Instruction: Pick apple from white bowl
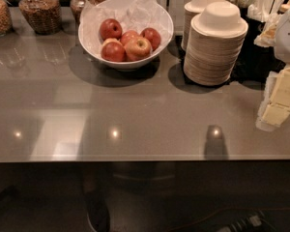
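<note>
On the far left, at the back of the table [135,115], stand some jars [38,11]. I do not need to go near them.

Next comes the bowl [130,65]. It sits at the back of the table, a bit left of the middle, and it has crinkly paper [140,11] inside. The apples [129,36] lie in it in a small heap, all touching. That is where I must go.

I think the front apple [137,48] is the best one to take. It sits on top of the heap and nothing covers it. I should come down on it from above, not from the side, so I do not bump the rim. I want one side of me on each side of that apple only. I should squeeze softly, so it does not bruise or pop out. Then I should lift straight up, so the paper and the other apples stay put.

To the right of the bowl stand tall stacks of plates [212,57], near it. I must pass over them, not through them.

My fingers [279,103] are at the far right edge, well above the table and well apart from the bowl. I cannot tell if they are open or closed.
</note>
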Available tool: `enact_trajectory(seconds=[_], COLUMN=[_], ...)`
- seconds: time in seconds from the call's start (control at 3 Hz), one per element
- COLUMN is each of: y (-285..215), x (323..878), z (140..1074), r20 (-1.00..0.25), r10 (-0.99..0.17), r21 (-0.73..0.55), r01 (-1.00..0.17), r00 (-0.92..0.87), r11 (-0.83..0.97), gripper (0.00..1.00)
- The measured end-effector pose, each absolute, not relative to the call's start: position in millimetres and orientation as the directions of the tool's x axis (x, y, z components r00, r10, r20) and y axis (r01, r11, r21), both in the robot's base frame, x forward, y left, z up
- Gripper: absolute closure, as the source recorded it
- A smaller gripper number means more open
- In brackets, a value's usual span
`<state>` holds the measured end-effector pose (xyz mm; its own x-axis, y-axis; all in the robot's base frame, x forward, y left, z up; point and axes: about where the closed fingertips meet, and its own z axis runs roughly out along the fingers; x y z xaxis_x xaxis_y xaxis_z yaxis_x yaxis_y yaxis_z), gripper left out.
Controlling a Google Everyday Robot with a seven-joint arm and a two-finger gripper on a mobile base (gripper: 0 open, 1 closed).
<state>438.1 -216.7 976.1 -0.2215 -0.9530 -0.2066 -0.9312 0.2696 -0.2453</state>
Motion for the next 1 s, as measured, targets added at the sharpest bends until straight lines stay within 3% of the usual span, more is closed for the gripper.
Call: enact_trajectory(seconds=[0.67,1.0], y=[-208.0,-165.9], x=[445.4,482.1], z=[979.3,999.3], r20=[-0.232,-0.327], r10=[-0.953,-0.941], r21=[-0.274,-0.377], r01=[-0.927,-0.902], r00=[-0.196,-0.084], r11=[0.257,0.211], gripper=[0.00,0.00])
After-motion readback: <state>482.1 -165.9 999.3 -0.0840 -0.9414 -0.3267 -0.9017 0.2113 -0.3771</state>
